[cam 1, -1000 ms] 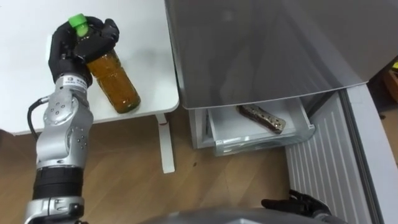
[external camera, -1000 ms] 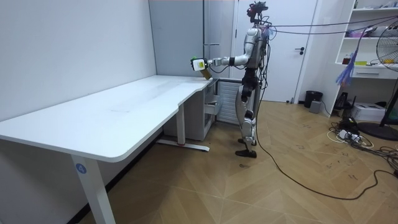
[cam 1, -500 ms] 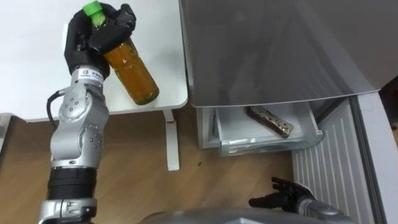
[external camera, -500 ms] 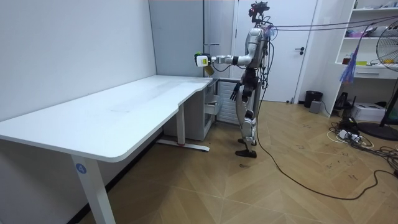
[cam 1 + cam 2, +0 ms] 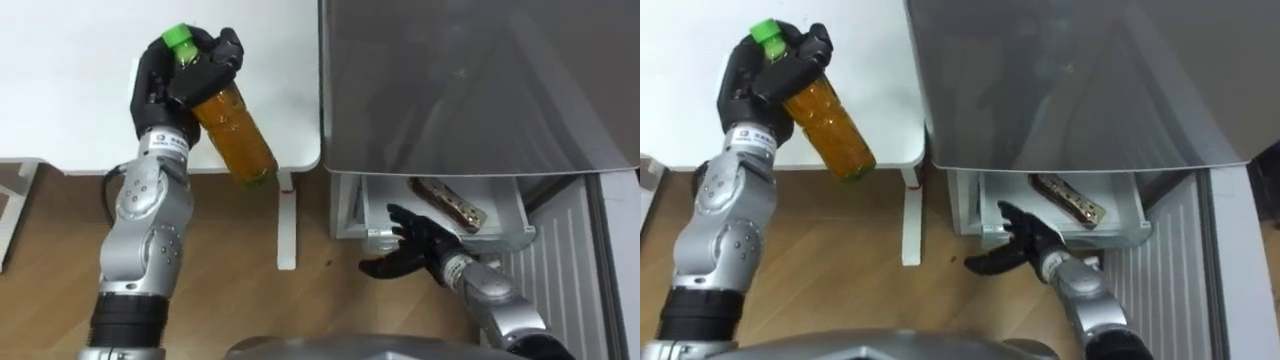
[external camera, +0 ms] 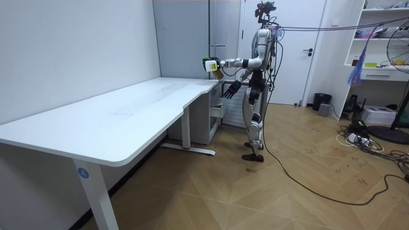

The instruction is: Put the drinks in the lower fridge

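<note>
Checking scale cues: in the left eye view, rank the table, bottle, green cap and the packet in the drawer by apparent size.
1. table
2. bottle
3. packet, which lies farther from the camera, so its true size against the bottle is unsure
4. green cap

The room looks like an office set up for testing. A long white desk (image 6: pixel 121 121) runs along the wall over a wood floor (image 6: pixel 268 198). A grey fridge (image 6: pixel 185 38) stands at the desk's far end. Beyond the desk are a white door (image 6: pixel 291 51), shelves (image 6: pixel 378 73), a fan (image 6: pixel 401 59) and loose cables (image 6: pixel 361 137).
</note>
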### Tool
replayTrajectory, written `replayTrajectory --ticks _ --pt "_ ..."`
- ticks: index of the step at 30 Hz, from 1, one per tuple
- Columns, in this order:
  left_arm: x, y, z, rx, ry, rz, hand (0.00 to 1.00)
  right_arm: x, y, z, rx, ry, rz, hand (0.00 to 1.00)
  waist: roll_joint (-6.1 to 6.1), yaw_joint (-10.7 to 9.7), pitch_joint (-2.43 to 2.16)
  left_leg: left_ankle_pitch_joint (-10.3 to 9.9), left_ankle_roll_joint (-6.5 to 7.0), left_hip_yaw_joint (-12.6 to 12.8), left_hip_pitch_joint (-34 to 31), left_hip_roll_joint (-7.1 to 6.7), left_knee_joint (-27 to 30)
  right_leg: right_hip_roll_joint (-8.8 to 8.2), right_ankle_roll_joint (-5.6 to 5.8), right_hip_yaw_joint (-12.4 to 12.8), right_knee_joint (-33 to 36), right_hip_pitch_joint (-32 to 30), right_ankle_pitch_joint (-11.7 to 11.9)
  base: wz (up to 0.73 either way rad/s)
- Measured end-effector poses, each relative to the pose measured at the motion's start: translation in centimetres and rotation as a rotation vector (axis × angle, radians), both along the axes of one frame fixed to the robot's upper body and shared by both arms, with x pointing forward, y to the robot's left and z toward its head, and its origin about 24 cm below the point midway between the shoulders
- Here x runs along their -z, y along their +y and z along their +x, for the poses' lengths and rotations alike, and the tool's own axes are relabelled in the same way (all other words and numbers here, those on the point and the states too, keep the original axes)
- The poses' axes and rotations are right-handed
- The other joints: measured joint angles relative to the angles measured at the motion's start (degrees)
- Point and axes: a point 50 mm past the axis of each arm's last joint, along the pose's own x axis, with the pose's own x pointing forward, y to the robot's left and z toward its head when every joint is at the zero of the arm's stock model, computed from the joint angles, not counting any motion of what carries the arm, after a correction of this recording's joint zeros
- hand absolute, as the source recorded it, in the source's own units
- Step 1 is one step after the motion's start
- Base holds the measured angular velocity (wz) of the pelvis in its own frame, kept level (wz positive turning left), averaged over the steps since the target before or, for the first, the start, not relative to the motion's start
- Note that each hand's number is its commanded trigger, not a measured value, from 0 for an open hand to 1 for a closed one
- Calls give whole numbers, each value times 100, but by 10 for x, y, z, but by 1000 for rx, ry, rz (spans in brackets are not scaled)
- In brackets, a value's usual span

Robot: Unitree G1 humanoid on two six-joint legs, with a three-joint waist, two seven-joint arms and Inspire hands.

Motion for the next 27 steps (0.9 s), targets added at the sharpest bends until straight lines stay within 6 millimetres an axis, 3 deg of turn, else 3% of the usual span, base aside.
replayTrajectory --ticks 9,10,16,27 --pt "0 -4 -3 72 -40 -36 100 -18 16 12 -184 -75 18 0 -105 18 56 -2 5 -90 -19 -9 13 -34 21 -108 -3 82 -13 7" --pt "0 -5 -3 81 -43 -33 100 -21 19 13 -209 -86 27 0 -116 96 59 -4 8 -82 -34 -7 10 -32 21 -114 7 39 -13 -8" --pt "2 -19 -4 156 -47 -16 100 -24 30 12 -303 -77 72 0 -138 332 49 -3 10 -85 -96 -11 53 -46 20 -199 11 21 -13 4" --pt "19 -41 -21 310 -4 -3 100 -32 52 11 -454 -80 155 0 -183 287 46 -4 12 -76 -220 -16 157 -66 20 -284 10 -17 -13 7"
